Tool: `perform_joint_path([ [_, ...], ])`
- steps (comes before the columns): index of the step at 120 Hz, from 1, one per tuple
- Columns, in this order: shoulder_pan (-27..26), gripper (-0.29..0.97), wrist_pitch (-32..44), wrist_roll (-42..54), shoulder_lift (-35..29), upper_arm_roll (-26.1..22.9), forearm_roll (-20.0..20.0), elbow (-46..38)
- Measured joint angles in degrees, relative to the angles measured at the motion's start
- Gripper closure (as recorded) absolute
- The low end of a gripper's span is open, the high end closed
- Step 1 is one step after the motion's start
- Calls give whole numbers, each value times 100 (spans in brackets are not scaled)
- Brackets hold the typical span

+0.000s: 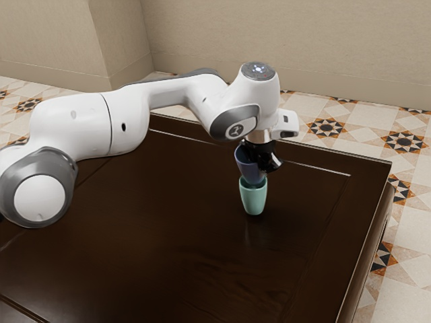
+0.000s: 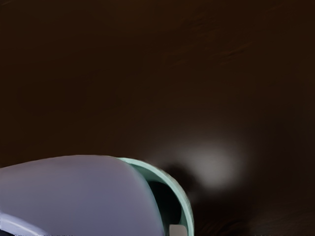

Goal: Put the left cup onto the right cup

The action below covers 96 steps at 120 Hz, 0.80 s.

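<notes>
Tabletop (image 1: 135,256): purple cup (image 1: 246,167) (in mint cup (image 1: 253,199))

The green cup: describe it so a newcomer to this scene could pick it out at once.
Find the dark wooden table with the white arm reaching over it. Beneath the arm's end a mint-green cup stands upright on the tabletop. It is the lower, paler cup; the purple cup dips into its mouth from above.

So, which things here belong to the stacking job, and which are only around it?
Job: blue cup, held in the gripper; green cup, right under it.
Not the job: table; tiled floor; wall.
</notes>
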Motion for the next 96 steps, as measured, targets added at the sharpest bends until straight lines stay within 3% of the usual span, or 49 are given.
perform_joint_path([
  [72, 76, 76, 64, -167, 43, -4, -21, -282],
  [96, 78, 35, 105, -183, 51, 0, -49, -282],
])
